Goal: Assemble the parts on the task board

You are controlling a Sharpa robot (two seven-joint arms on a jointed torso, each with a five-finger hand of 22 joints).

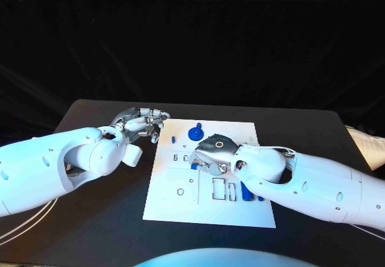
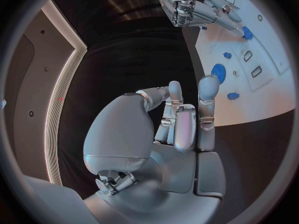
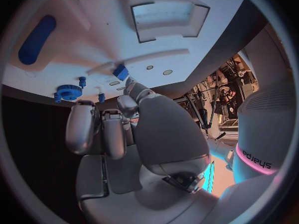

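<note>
The right hand [image 1: 215,151] is hovering over the white board [image 1: 184,208], hiding parts beneath; whether it grips the small blue piece [image 3: 121,72] at its fingertips is unclear. The left hand [image 1: 141,124] is waiting left of the board, fingers curled, holding nothing. A blue gear [image 1: 195,133] is lying at the far edge.

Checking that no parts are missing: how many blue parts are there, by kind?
Gear: 1
Long bar: 1
Small pegs: 4
Small block: 1
Total: 7 blue parts that can be made out
</note>
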